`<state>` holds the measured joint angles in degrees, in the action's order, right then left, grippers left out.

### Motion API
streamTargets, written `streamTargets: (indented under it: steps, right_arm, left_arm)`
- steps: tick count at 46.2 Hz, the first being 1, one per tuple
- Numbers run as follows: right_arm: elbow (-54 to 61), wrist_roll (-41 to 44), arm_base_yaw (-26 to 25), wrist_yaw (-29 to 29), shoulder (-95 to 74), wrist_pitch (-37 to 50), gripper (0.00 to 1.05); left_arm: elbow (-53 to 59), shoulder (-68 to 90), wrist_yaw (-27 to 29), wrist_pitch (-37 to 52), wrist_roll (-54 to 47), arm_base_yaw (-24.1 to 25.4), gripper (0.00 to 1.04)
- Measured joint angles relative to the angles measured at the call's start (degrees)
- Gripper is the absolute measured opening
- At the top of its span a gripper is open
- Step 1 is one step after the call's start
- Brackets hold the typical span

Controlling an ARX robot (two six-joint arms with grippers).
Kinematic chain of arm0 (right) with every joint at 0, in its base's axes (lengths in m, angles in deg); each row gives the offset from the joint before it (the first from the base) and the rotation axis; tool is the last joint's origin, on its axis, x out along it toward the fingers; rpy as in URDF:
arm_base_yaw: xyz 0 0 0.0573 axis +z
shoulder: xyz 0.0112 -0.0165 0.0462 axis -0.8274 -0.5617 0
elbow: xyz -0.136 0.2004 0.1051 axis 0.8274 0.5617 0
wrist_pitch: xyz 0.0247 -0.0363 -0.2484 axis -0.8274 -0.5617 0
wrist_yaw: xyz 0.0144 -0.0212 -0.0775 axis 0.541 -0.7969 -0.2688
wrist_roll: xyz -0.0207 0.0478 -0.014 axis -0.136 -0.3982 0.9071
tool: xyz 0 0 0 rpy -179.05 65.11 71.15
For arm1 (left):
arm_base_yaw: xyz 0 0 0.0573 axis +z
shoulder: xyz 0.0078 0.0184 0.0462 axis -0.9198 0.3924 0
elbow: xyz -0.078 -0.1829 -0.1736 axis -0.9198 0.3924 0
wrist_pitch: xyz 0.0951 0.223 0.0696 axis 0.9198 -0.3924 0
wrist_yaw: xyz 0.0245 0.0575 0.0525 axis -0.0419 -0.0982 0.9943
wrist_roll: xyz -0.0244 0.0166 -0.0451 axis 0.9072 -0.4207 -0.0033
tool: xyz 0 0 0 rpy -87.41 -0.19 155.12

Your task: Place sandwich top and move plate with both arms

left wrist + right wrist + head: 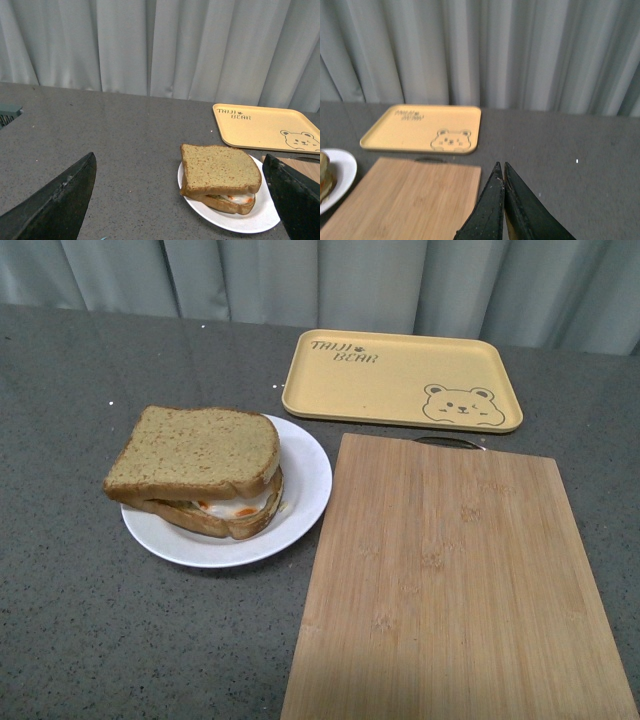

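The sandwich top [200, 450] is a plain tan-brown bread slice lying on the egg-bearing slice, slightly askew. The stack sits on the round white plate [305, 475] at the table's left. In the left wrist view the sandwich top [217, 169] and plate [260, 215] lie ahead, between my left gripper's [182, 172] wide-open black fingers [60, 200], which are apart from them. My right gripper [502, 166] is shut and empty above the grey table, beside the cutting board's corner. The plate's edge [340, 172] shows far off in that view. Neither arm shows in the front view.
A bamboo cutting board [450, 580] lies right of the plate, its edge close to the plate's rim. A yellow bear tray [400, 375] sits behind the board; it also shows in the right wrist view [420, 127]. Grey curtains hang at the back.
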<state>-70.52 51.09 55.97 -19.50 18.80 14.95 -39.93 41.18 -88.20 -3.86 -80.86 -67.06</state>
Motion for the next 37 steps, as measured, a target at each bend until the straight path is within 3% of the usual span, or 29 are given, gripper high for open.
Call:
streamTargets:
  steps: [7,23,32,34,37]
  right_arm:
    - [0.0,0.07,0.0,-0.04,4.39,-2.93,0.01]
    - [0.0,0.09,-0.02,-0.02,4.42,-2.99,0.55]
    - [0.0,0.07,-0.02,-0.04,4.42,-2.99,0.95]
    - [0.0,0.04,-0.02,-0.04,4.42,-2.99,0.96]
    - [0.0,0.07,-0.02,-0.02,4.42,-2.99,0.95]
  left_arm:
    - [0.0,0.0,0.0,0.0,0.0,0.0,0.98]
    - [0.0,0.0,0.0,0.0,0.02,0.0,0.98]
    - [-1.01,1.38,1.36,-3.04,1.22,-0.44,0.98]
    - [-4.02,7.5,3.87,-10.43,4.72,-1.49,0.98]
    - [-4.98,15.69,5.81,-10.78,8.98,-3.91,0.98]
